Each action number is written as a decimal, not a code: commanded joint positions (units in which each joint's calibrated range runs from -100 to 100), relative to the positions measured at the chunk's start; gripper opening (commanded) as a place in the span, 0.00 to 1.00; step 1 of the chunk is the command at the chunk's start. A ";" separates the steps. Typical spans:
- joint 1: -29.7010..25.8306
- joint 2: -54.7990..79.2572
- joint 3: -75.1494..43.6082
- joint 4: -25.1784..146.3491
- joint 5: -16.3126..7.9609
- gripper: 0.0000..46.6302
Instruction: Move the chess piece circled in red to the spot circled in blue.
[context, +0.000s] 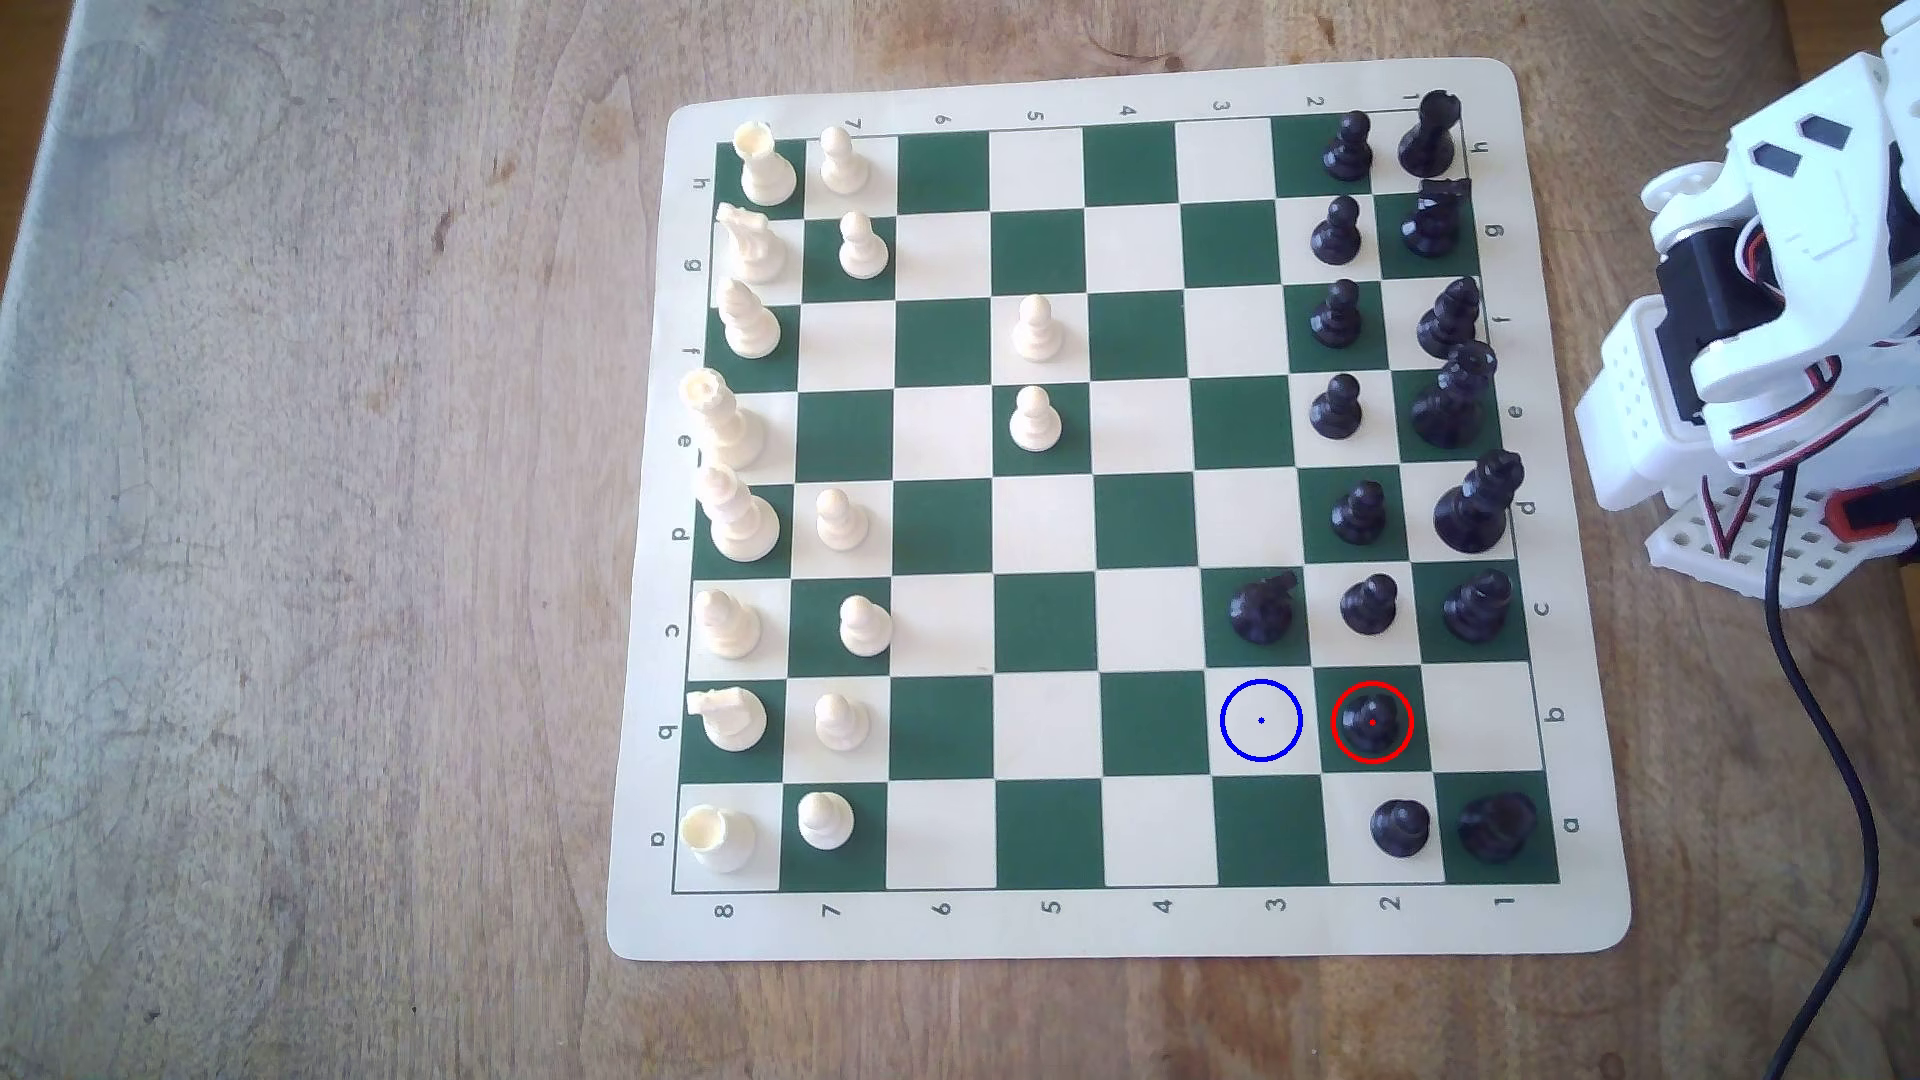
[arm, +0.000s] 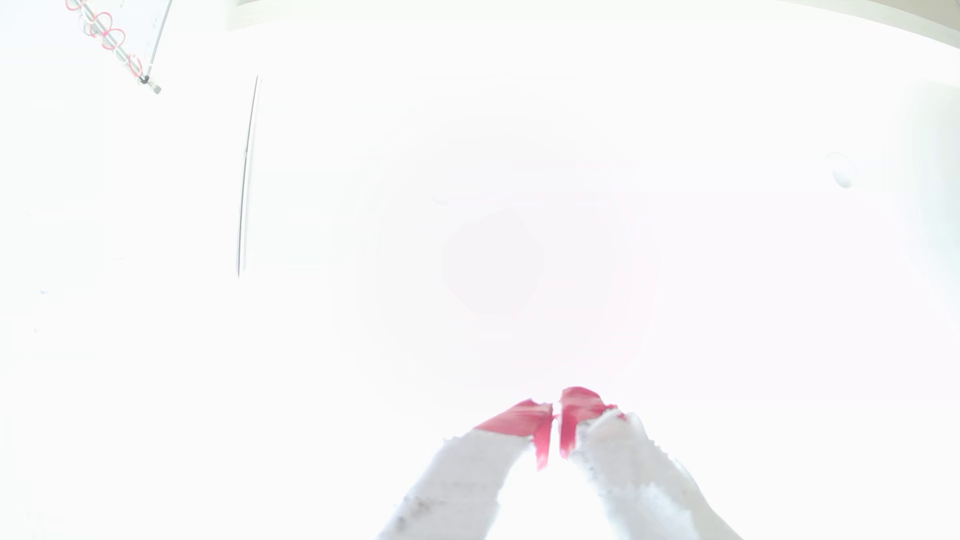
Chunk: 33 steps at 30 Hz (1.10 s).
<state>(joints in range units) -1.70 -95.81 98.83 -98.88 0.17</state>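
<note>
Exterior view, left to right: blue-ringed cream spot (context: 1260, 720), then red-ringed black pawn (context: 1371, 721) on adjoining green square. Wrist view: gripper (arm: 556, 410) nearly closed, empty. Best opened wide, lowered straight, clear of knight (context: 1262, 605).

A worn wooden worktop (context: 312, 519) carries a green-and-cream roll-up chess mat (context: 1122, 924), lying toward the exterior view's right edge of the worktop. White pieces line the mat's left edge, with two white pawns (context: 1036, 328) advanced toward the middle of the board. Black pieces stand along the mat's right edge; a black knight (context: 1261, 605) stands one file inward from the black pawn row (context: 1337, 317), near the mat's lower right corner. A black cable (context: 1829, 748) trails over the worktop's lower right corner, beside the mat.
</note>
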 joint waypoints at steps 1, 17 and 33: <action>1.19 0.06 1.17 -0.71 0.10 0.00; -0.69 0.14 -17.50 67.60 -0.29 0.00; 1.89 0.56 -36.45 129.52 -1.22 0.32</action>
<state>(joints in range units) 0.15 -95.64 68.55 21.43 -0.07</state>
